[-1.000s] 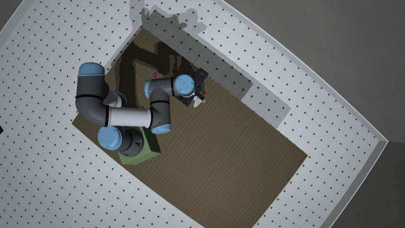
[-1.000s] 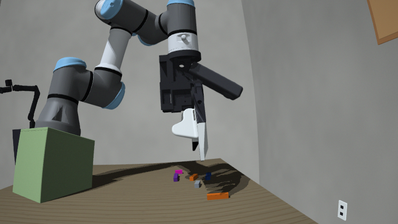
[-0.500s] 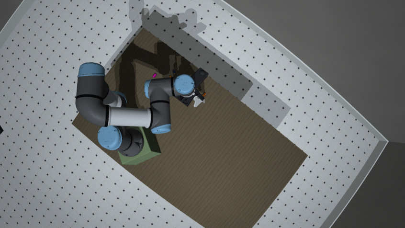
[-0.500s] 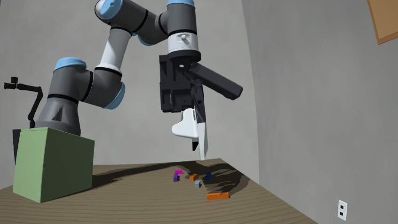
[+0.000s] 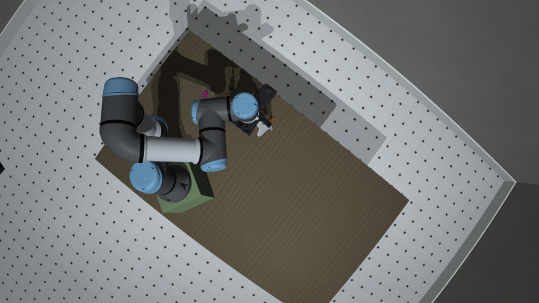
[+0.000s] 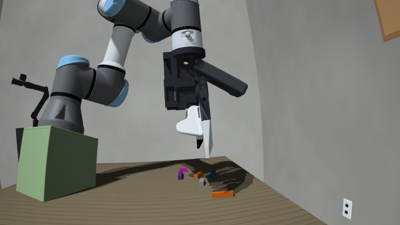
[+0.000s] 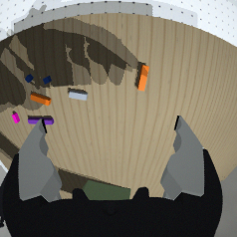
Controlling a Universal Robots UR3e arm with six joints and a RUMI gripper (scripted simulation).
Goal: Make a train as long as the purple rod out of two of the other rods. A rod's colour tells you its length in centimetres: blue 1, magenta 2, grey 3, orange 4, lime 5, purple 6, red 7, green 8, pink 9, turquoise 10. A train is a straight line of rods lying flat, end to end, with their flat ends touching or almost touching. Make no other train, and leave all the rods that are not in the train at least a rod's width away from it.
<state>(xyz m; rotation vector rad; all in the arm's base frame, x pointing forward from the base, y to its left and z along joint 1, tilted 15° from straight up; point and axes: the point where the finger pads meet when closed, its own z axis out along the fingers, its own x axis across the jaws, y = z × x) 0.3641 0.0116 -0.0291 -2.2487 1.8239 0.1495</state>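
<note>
Basically nothing's built yet: the gripper (image 6: 205, 148) hangs wide open and empty in mid-frame, well above the rods, while the purple rod (image 7: 40, 119) sits at the wrist view's left edge, apart from both orange rods (image 7: 40, 99) (image 7: 142, 77) and the magenta rod (image 7: 16, 118).

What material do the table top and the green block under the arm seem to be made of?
The table top looks like matt wood, since fine parallel grain lines run across its brown surface. The green block shows flat, even colour with no gloss or grain; painted or plastic, it cannot be told.
</note>
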